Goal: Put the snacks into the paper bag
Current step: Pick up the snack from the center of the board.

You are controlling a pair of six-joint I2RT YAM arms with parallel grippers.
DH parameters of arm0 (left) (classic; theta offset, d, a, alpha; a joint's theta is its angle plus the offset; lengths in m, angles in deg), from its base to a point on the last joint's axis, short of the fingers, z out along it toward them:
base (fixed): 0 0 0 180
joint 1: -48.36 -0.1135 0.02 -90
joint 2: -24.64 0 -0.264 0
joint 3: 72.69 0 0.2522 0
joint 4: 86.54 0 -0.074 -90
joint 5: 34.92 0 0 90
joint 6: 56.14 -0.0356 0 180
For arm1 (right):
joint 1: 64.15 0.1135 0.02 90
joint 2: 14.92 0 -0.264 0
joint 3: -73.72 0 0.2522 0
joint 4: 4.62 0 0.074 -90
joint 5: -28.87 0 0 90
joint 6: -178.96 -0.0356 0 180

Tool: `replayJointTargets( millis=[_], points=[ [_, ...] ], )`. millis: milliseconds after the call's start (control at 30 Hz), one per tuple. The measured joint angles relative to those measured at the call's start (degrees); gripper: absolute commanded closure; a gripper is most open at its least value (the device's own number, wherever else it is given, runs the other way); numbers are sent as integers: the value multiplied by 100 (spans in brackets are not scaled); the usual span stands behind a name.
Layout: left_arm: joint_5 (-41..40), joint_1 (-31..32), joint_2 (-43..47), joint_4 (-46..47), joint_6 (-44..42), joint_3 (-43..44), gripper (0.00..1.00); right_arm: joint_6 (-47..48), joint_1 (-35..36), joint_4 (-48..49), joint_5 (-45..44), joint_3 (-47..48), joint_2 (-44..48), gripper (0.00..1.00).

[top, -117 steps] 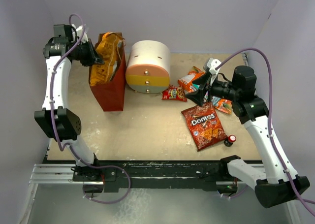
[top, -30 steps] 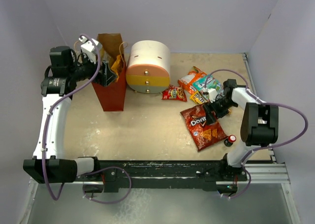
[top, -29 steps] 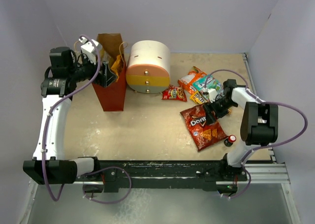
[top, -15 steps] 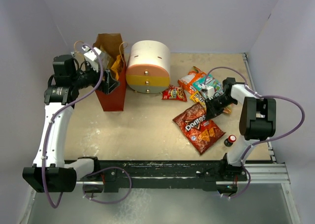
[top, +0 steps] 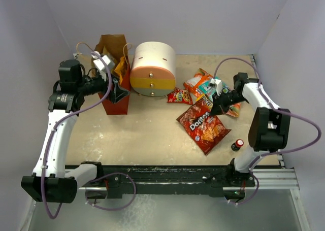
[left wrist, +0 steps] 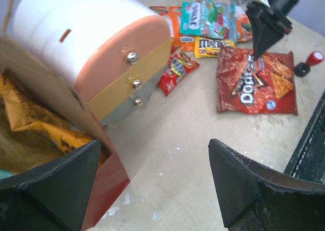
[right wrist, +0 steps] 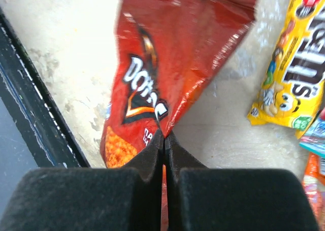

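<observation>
doritos bag (top: pixel 203 123) has slid left and turned since a second ago, and the middle of its right-hand side is now pinched in the right gripper (right wrist: pixel 163 139), whose jaws have clamped tight on the foil. the red packet is creased and pulled into a peak at the grip, the rest lying on the table (top: pixel 147 134) near a small red-capped bottle (top: pixel 237 144). the left gripper (left wrist: pixel 155 155) has drawn back and hangs spread wide, empty, beside the upright paper bag (top: pixel 112 43), which holds an orange chip bag (left wrist: pixel 30 122). small packets (top: pixel 205 85) lie just beyond.
</observation>
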Motion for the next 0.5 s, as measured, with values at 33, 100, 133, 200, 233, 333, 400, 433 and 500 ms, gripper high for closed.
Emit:
replayJointTargets(
  millis=[33, 100, 133, 200, 233, 333, 400, 433, 500],
  points=[
    [79, 59, -2, -2, -42, -33, 12, 68, 0, -52, 85, 39, 107, 100],
    [203, 192, -4, -4, -138, -92, 13, 214, 0, -125, 286, 107, 385, 100],
    [247, 260, -7, -15, -170, -105, 13, 262, 0, -144, 376, 136, 501, 100],
    [319, 455, -20, -22, -293, -118, 13, 328, 0, -162, 555, 164, 737, 100],
    [350, 551, -31, -22, -337, -120, 13, 345, 0, -173, 656, 177, 846, 100],
    [404, 852, -96, 15, -439, -146, 15, 304, 2, -151, 892, 201, 1078, 100],
    [398, 1056, -192, 37, -481, -168, 15, 184, 0, -92, 1016, 201, 1235, 100],
    [391, 1167, -267, 57, -498, -177, 15, 107, 0, -42, 1032, 201, 1309, 100],
    [339, 1392, -407, 127, -518, -205, 15, -120, 0, 109, 1086, 201, 1499, 100]
  ],
)
